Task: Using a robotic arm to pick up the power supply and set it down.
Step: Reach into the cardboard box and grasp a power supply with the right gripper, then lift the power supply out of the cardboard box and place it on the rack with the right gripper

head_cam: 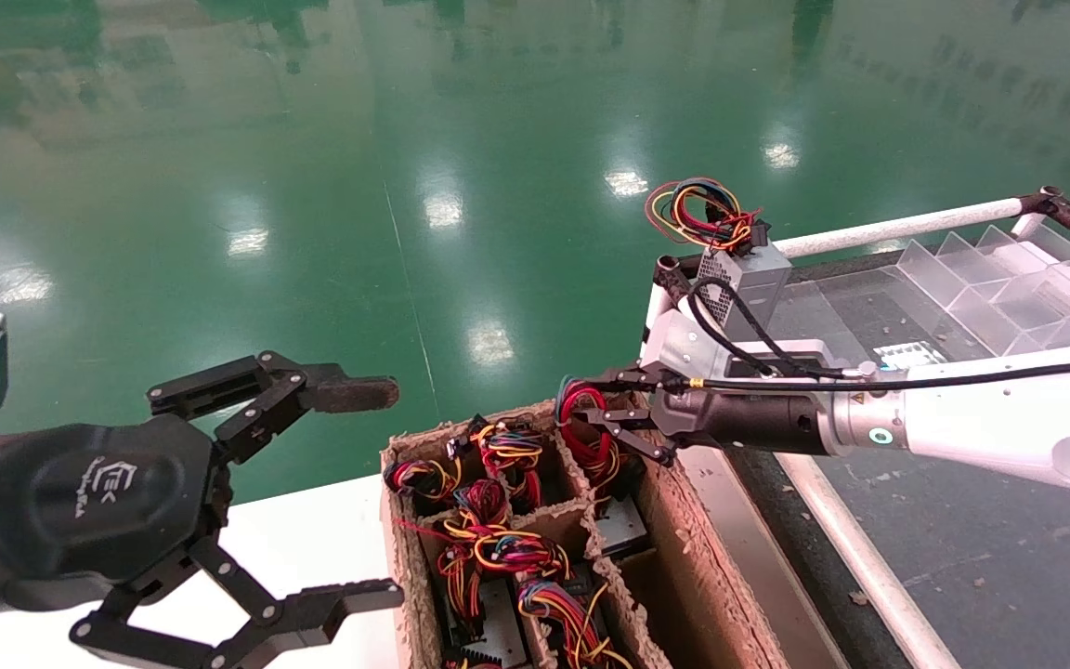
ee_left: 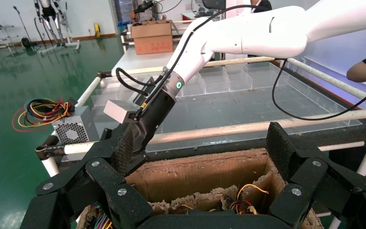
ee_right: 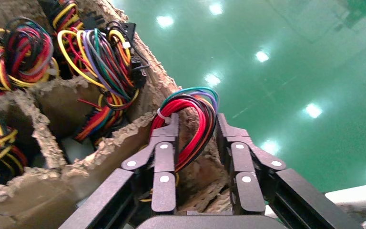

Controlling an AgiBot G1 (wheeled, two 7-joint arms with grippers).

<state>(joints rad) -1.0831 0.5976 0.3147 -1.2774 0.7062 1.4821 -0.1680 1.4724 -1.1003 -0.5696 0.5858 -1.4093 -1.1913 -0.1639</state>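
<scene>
Behind and around everything, a glossy green floor (head_cam: 312, 139). To the right, a dark workbench (head_cam: 962, 520) edged with white rails, with clear divider trays (head_cam: 1009, 288) at its far right corner.

Reaching in across the workbench from the right, the white robotic arm (head_cam: 962, 427), green ring lit at the wrist.

Along the workbench's left edge, a divided cardboard carton (head_cam: 684, 530), ragged at the rim, with bundles of many-coloured wires in its compartments.

To the left of the carton, above a white table (head_cam: 312, 530), the left gripper (head_cam: 377, 492), with jaws spread wide and nothing between them.

Over the carton's far right corner, the right gripper (ee_right: 198, 131), with jaws drawn in and still closing on the tall red wire loop, one finger to each side of it.

In that far right corner compartment, the power supply (head_cam: 623, 525), its grey box down inside the cell and its red loop standing above the rim.

At the workbench's far left corner, a second grey power unit (head_cam: 749, 274) with a wide loop of wires on top.
</scene>
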